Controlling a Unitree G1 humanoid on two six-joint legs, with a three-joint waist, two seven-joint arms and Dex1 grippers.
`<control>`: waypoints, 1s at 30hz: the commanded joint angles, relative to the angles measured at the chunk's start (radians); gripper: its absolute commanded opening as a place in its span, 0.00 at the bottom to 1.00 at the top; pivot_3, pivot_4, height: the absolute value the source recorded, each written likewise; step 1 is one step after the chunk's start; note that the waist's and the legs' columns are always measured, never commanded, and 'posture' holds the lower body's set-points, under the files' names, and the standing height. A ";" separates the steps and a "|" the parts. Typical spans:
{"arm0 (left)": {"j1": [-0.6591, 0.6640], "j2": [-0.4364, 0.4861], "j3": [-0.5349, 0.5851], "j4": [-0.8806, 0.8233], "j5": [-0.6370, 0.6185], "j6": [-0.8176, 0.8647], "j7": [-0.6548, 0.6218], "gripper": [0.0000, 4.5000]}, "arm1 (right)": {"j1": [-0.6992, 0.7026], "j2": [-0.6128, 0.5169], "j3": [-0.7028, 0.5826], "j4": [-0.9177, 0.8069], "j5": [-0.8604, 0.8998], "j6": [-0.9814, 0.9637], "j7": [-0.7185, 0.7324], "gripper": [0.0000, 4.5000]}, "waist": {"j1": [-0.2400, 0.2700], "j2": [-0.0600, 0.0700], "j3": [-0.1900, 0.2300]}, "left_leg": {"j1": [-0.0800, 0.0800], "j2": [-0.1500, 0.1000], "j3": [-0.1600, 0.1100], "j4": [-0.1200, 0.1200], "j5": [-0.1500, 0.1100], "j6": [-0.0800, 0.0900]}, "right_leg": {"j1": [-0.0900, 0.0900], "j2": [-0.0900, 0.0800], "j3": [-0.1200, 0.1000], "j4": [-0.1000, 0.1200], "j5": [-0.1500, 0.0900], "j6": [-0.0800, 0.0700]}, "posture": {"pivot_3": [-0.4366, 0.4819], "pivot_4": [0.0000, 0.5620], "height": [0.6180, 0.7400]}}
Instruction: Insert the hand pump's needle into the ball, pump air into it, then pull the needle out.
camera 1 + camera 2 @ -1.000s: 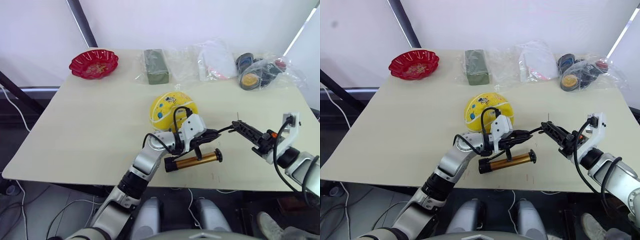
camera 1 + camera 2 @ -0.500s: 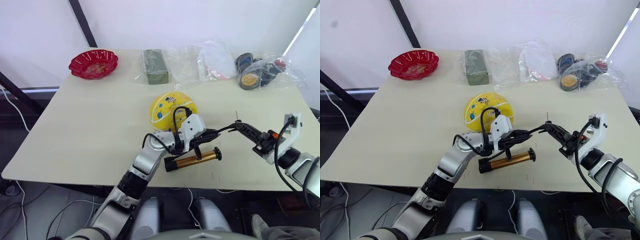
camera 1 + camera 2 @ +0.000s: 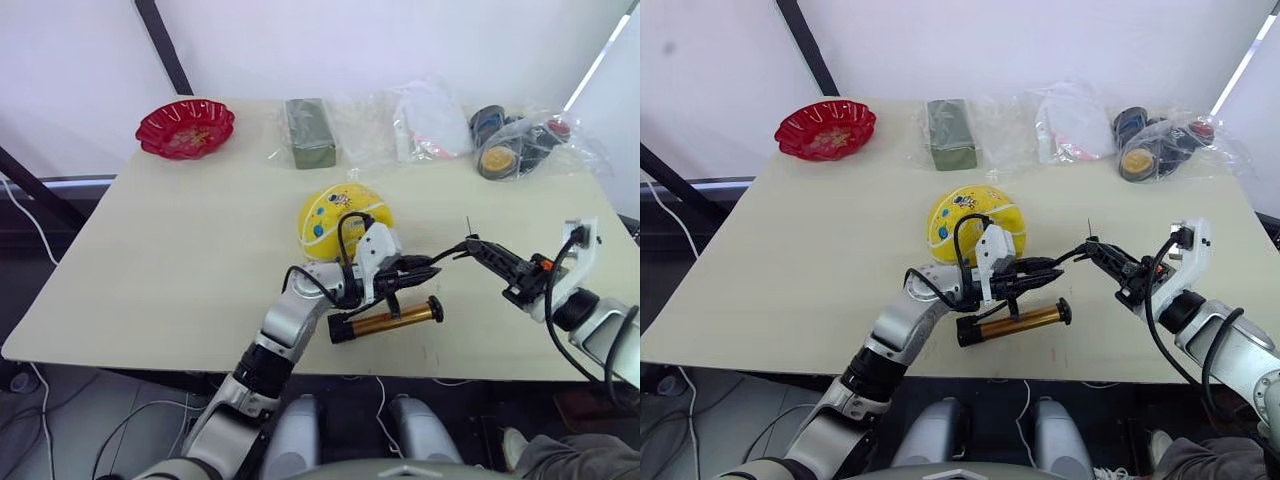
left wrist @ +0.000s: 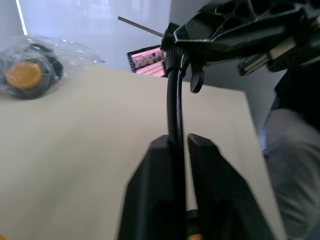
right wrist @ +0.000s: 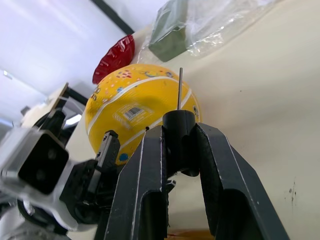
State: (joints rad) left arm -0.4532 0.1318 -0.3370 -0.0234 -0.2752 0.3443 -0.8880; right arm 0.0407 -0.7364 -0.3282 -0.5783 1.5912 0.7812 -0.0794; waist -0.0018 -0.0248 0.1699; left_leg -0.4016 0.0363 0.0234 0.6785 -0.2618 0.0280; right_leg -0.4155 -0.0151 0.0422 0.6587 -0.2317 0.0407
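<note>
Beige table (image 3: 150,260) w/ white wall behind, dark post running up at back left. Along far edge: red scalloped bowl (image 3: 186,127) at left, green block in clear wrap (image 3: 310,131), plastic bag w/ white and pink stuff (image 3: 430,122), another bag holding dark round items and an orange disc (image 3: 505,145) at right.

Ball (image 3: 343,215) sits mid-table, yellow w/ white stripes; nothing touches it. Hand pump (image 3: 385,321) lies on its side just in front of ball, near front edge, gold cylinder w/ black caps.

Left gripper (image 3: 410,272) is btwn ball and pump, fingers (image 4: 205,165) opening around thin black hose (image 4: 175,107) a bit back from its end. Right gripper (image 3: 478,247) sits to ball's right, jaws shut on black fitting of needle (image 5: 180,87); metal tip sticks up free in air, apart from ball. In right wrist view ball and left gripper lie beyond the needle, so left gripper stands partly btwn needle and ball.
</note>
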 commanded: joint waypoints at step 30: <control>0.203 0.698 0.636 -0.706 -0.655 0.769 0.366 1.00 | -0.886 -0.304 0.851 0.104 -1.477 -0.178 1.041 0.07 | -0.005 0.004 0.006 | 0.001 0.001 0.001 -0.003 0.000 -0.001 | -0.002 -0.002 -0.002 0.001 -0.003 -0.007 | 0.48 0.27 1.00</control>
State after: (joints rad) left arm -0.2443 0.8301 0.3020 -0.7151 -0.9434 1.1119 -0.5616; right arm -0.8199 -1.0455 0.5164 -0.4886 0.1653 0.6234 0.9329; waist -0.0069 -0.0207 0.1761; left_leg -0.4005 0.0372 0.0234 0.6758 -0.2618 0.0275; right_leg -0.4179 -0.0172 0.0400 0.6594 -0.2345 0.0332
